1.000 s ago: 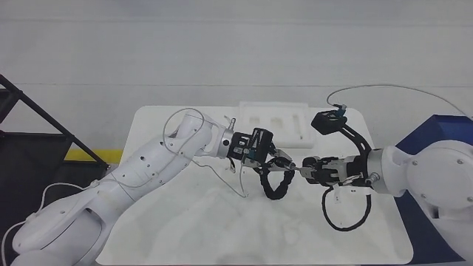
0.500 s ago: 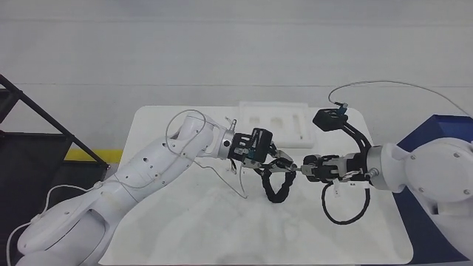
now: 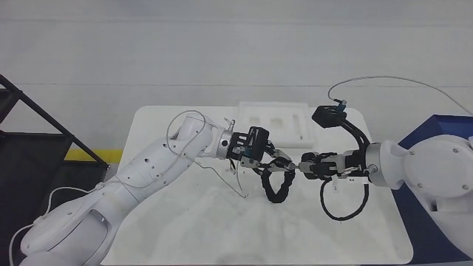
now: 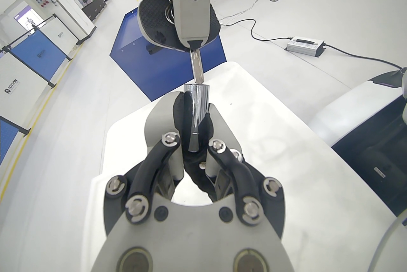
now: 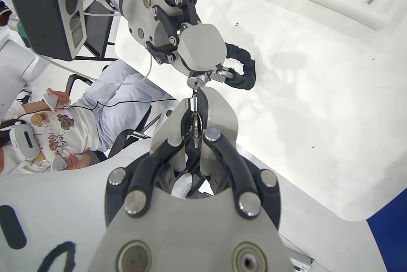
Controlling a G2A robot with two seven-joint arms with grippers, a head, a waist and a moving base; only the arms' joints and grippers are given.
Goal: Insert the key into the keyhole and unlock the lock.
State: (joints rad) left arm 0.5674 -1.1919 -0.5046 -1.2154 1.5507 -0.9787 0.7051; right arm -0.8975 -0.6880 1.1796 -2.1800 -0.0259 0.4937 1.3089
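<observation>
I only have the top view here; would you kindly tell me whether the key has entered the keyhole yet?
Observer: Barely; the tip of the key just meets the end face of the chrome lock cylinder, and most of the blade is bare.
Operator: Thank you. How is the key held?
Observer: The right gripper is shut on its head, the key ring between the jaws.
Operator: And the lock?
Observer: The left gripper is shut on the cylinder's sides, leaving its end face clear.

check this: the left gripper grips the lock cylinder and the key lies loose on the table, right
No, the key is not on the table: the right gripper holds it, tip at the end of the lock cylinder, per the left wrist view. The left gripper does grip the cylinder.
</observation>
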